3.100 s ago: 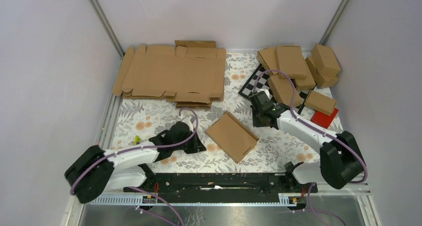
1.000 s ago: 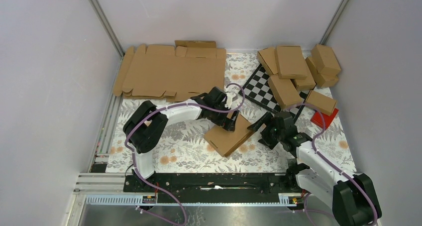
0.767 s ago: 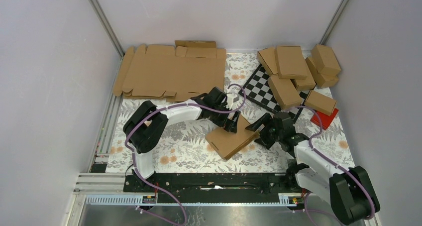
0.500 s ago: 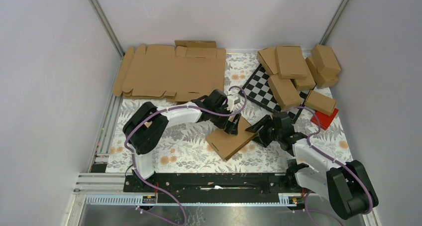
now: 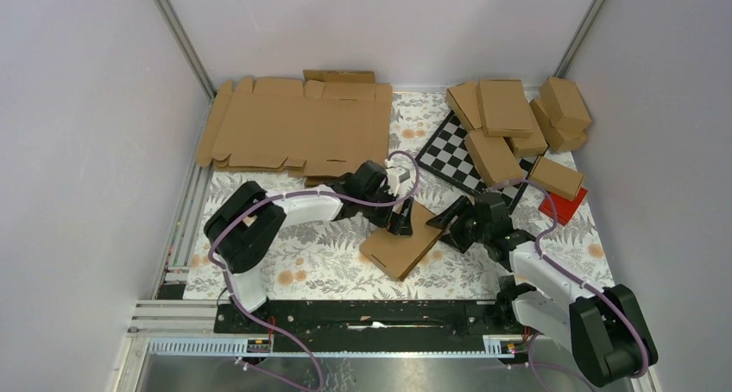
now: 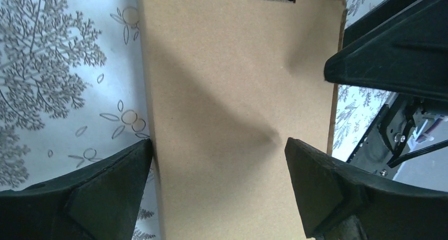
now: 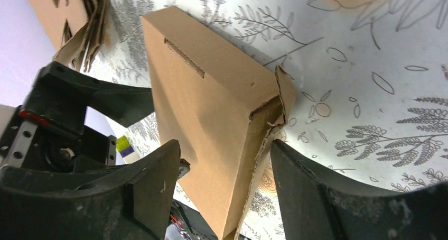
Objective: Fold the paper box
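The right gripper point(image 7: 226, 145) has its 2 fingers set either side of one end of the paper box point(image 7: 211, 92), with cardboard filling the gap between them. Whether they are clamped on it or only bracket it cannot be told from these views. The left gripper point(image 6: 219, 145) is spread wide above the box's broad top face and grips nothing. The box lies mid-mat, between the 2 arms, already formed into a slim closed carton. A slot point(image 7: 185, 57) shows in its top, and a ragged flap point(image 7: 282, 100) sticks out at the corner by the right fingers. The arms probably meet it from opposite sides so that one can steady the body while the other works on that loose flap. Under it is the floral mat point(image 5: 293, 211). Farther off lie a stack of flat cardboard blanks point(image 5: 293, 129) at the back left, a chequered board point(image 5: 453, 150), a heap of finished cartons point(image 5: 518, 116) at the back right, and a red block point(image 5: 563, 206).
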### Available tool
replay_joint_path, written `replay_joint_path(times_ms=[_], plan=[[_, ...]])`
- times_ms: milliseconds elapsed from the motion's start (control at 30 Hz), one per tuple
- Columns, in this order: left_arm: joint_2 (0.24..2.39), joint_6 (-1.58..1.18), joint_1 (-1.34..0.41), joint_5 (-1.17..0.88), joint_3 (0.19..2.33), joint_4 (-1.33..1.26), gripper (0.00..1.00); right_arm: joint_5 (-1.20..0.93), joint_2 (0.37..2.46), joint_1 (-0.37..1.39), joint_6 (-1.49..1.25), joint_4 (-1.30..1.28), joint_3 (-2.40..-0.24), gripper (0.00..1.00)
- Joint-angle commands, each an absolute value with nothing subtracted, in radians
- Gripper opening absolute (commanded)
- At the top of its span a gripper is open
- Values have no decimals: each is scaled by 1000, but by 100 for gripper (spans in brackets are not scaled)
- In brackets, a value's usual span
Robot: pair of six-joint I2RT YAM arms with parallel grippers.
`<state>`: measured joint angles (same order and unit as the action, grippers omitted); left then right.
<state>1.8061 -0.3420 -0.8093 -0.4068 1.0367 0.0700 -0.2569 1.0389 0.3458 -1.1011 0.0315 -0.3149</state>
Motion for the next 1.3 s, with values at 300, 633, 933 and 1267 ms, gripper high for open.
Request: replay_joint_path(times_ms=[300,633,933,1267], plan=[[1505,-621,-704,-186,792,-12,99,-465,1277,345,-736,83,-573,95],[1206,-654,-696,-71,724,184,99,-457,1167,345,-680,8,-496,100],[1105,-642,-664,-78,629,194,99,-516,997,346,-801,17,-316,100],[1201,-668,-606,-306,563,7,92,-568,908,345,-960,133,-190,100]])
